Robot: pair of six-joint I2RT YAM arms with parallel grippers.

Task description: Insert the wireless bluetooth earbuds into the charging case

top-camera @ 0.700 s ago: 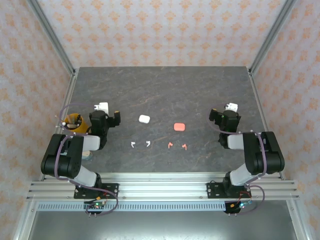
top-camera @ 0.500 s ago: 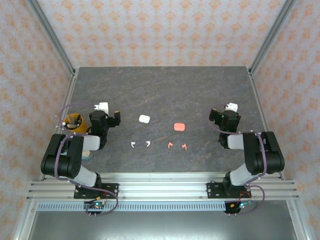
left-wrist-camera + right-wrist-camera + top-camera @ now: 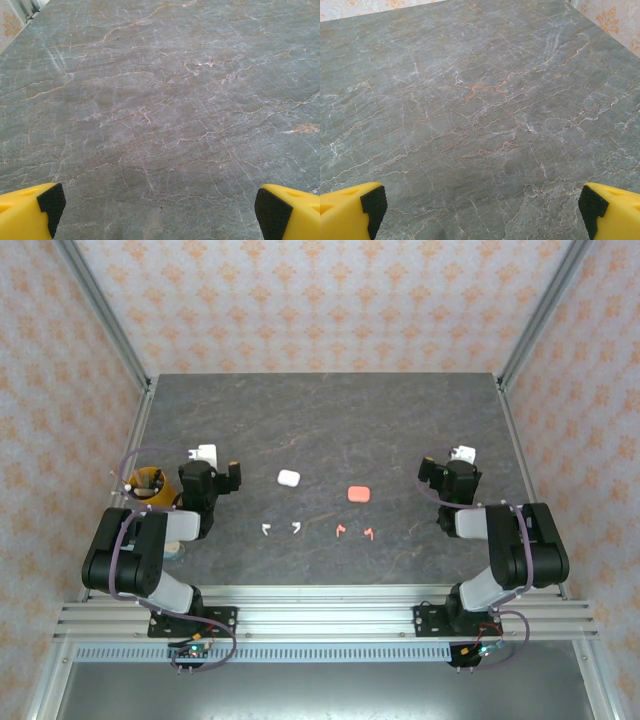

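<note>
1. Top external view showed the white earbuds (image 3: 267, 529) and coral-pink earbuds (image 3: 341, 531) in a row at lower centre of the table (image 3: 400, 420), just below the white case (image 3: 289, 478) and coral case (image 3: 358, 494).
2. The left gripper (image 3: 159, 206) stood wide open, holding nothing.
3. The right gripper (image 3: 481, 206) gaped equally wide, empty.

Two black, thick-jointed robot arms, the left arm (image 3: 140, 550) at lower left of the overhead frame and the right arm (image 3: 515, 545) at lower right, stand on black base plates (image 3: 195, 620). A pale grey sleeve (image 3: 180, 526) bands each forearm. Thin purple cables (image 3: 128, 462) loop beside the links, and small white blocks (image 3: 207, 454) cap the wrists. Seen close, the left gripper (image 3: 160, 220) and right gripper (image 3: 480, 215) show bright yellow fingers (image 3: 22, 215) tipped with black pads (image 3: 50, 202).
</note>
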